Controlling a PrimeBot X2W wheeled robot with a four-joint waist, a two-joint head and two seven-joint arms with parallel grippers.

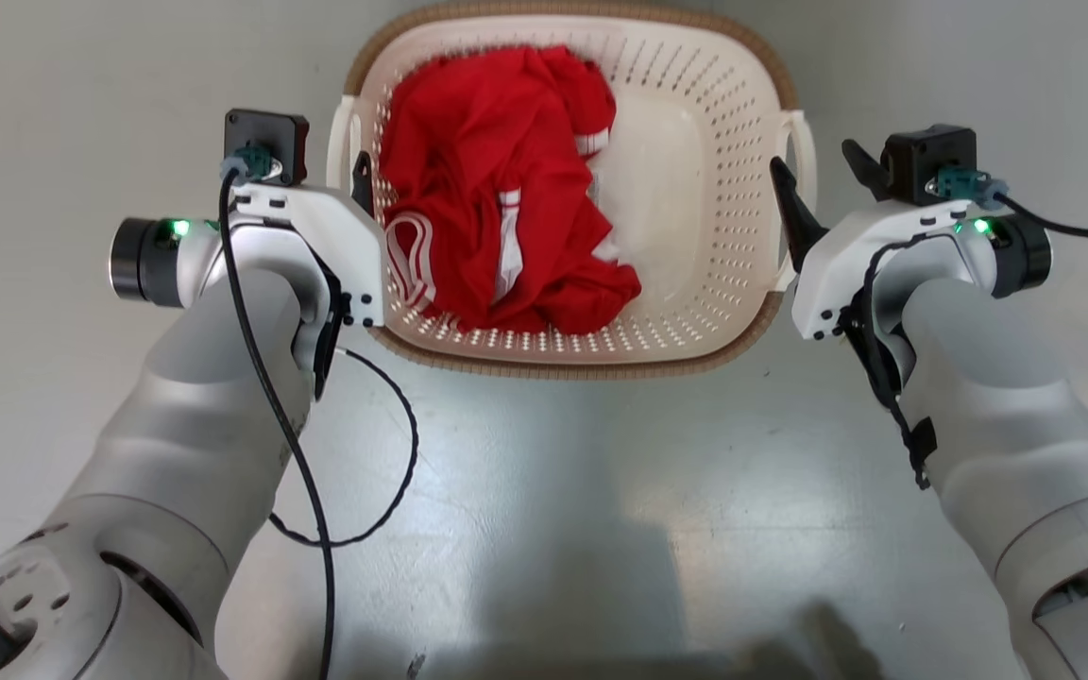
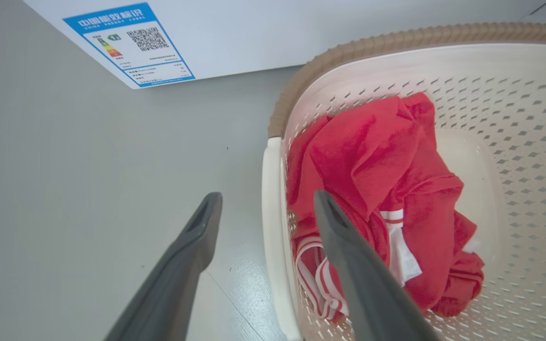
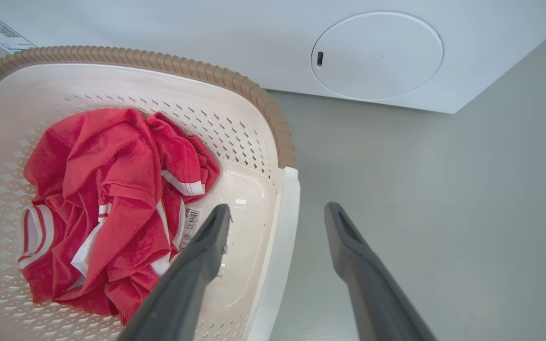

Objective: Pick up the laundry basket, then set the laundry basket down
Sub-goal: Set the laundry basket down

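Note:
The laundry basket (image 1: 553,366), cream and perforated with a brown rim, sits on the grey floor with a red garment (image 1: 497,189) inside. My left gripper (image 1: 346,175) is open. Its fingers straddle the basket's white left handle (image 2: 273,199), one inside over the garment (image 2: 386,166) and one outside, without touching it. My right gripper (image 1: 823,175) is open too, straddling the right handle (image 3: 285,213) the same way. In the wrist views the left gripper (image 2: 266,208) and right gripper (image 3: 277,210) hold nothing. The basket's rim (image 2: 301,71) (image 3: 159,64) curves away behind them.
A white washing machine (image 3: 254,38) stands just beyond the basket, with a round cover (image 3: 377,56) low on its front and a blue energy label (image 2: 128,45). Grey floor (image 1: 544,519) lies around the basket. A black cable (image 1: 393,472) loops by my left forearm.

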